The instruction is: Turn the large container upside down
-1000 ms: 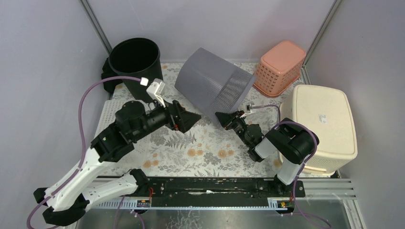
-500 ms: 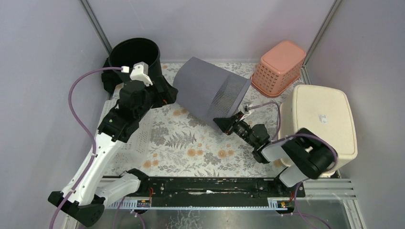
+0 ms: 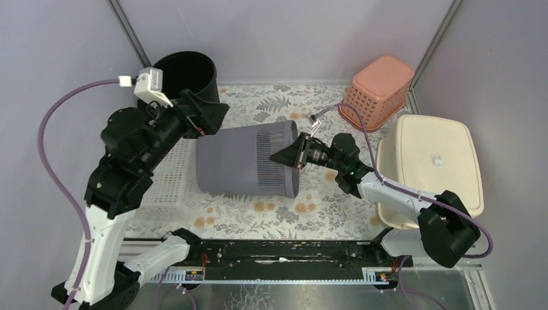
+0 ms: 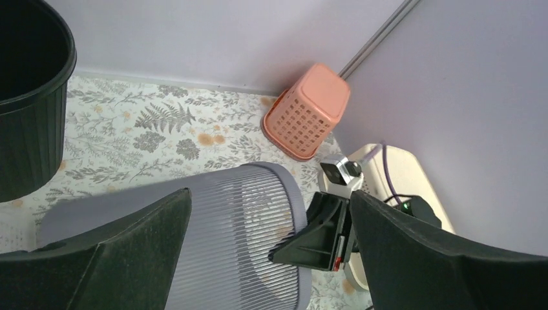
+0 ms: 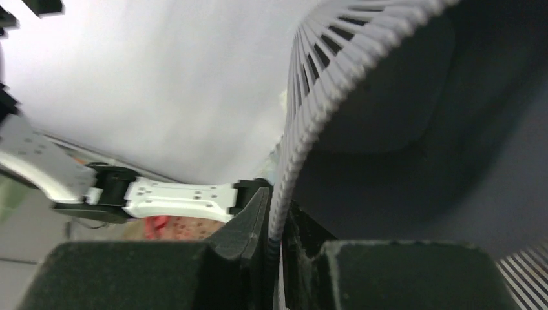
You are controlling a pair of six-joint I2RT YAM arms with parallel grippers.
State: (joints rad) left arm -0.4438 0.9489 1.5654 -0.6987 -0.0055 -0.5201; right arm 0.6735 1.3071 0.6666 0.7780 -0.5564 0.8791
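Grey slatted container [image 3: 242, 158] lies on its side mid-worktop [image 3: 271, 214]; right jaws pinch its rim, left jaws wide near its closed end.

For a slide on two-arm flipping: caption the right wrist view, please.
Right fingers clamp the rim of the grey slatted wastebasket, one on each side of its wall.

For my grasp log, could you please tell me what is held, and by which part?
The right gripper pinches the grey bin by its rim; the left gripper holds nothing.
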